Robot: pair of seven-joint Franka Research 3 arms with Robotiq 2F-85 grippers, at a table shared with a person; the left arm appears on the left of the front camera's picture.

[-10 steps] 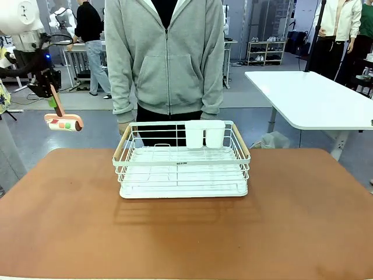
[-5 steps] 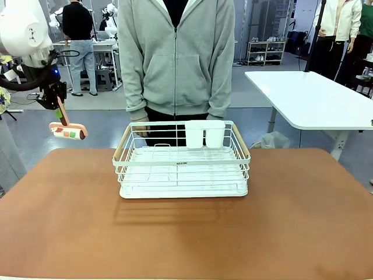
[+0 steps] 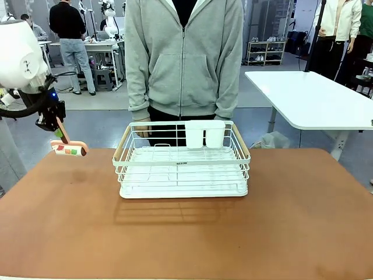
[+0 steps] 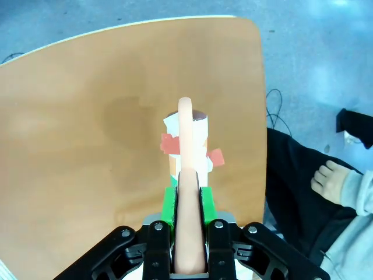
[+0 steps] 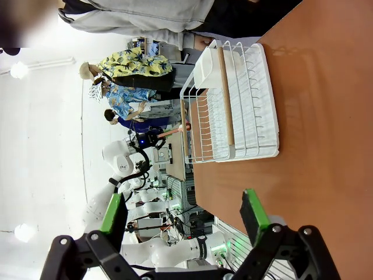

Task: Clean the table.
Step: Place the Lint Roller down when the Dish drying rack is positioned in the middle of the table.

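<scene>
Table (image 3: 70,227): brown top under white wire rack (image 3: 182,160). Left gripper (image 4: 187,201) clenched on lint roller (image 3: 69,149), held above far-left corner, left of rack. Right gripper (image 5: 183,219) released, empty. Step: approach to surface. Next: lower roller flat, then release

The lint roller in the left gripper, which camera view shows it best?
The left wrist view: the lint roller fills the middle, its peach handle clamped in the left gripper above the table. The front view shows it small at the left edge. In the right wrist view it is too far off to make out clearly.
</scene>
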